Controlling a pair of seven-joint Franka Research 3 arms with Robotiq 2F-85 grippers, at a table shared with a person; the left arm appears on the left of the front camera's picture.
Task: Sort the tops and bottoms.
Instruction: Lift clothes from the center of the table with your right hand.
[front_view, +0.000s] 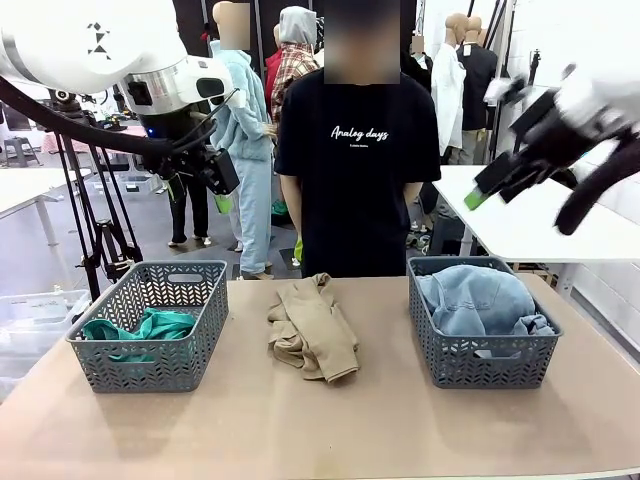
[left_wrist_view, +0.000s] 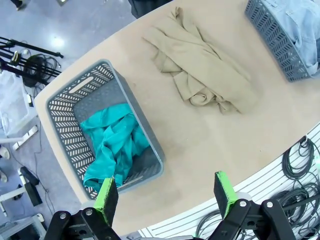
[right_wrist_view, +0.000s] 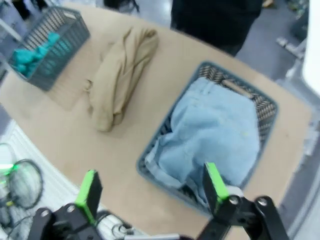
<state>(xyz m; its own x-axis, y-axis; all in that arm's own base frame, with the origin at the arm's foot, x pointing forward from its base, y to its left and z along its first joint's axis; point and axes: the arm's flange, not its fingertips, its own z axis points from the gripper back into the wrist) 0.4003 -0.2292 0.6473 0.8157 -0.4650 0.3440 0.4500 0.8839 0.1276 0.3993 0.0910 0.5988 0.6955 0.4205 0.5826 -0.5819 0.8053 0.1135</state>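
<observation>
Left basket: grey plastic with herringbone-pierced walls and a slot handle in the far end wall. It stands upright by the left edge of the tabletop, closer to the far edge than to the near one.
Left basket contents: the teal-green top, crumpled and lying low on the basket floor, bunched toward the robot-side end. The floor at the far end is bare.
Right basket: the same grey make, upright by the tabletop's right edge, level with the left basket.
Right basket contents: pale denim shorts, heaped above the rim and covering nearly the whole opening. Whether a second pair lies beneath cannot be told.
Tan top: outside both baskets, loosely folded in a long heap on the bare tabletop. It lies midway between the baskets and touches neither, with one end reaching toward the far edge.
Left gripper: green-padded fingers spread wide with nothing between them. It hangs high above the left side of the tabletop, clear of basket and cloth.
Right gripper: fingers wide apart and empty, high over the tabletop's right edge above the right basket. It is blurred in the front view.
Person: stands at the far edge behind the tan top, in a black printed T-shirt, arms behind the back.
</observation>
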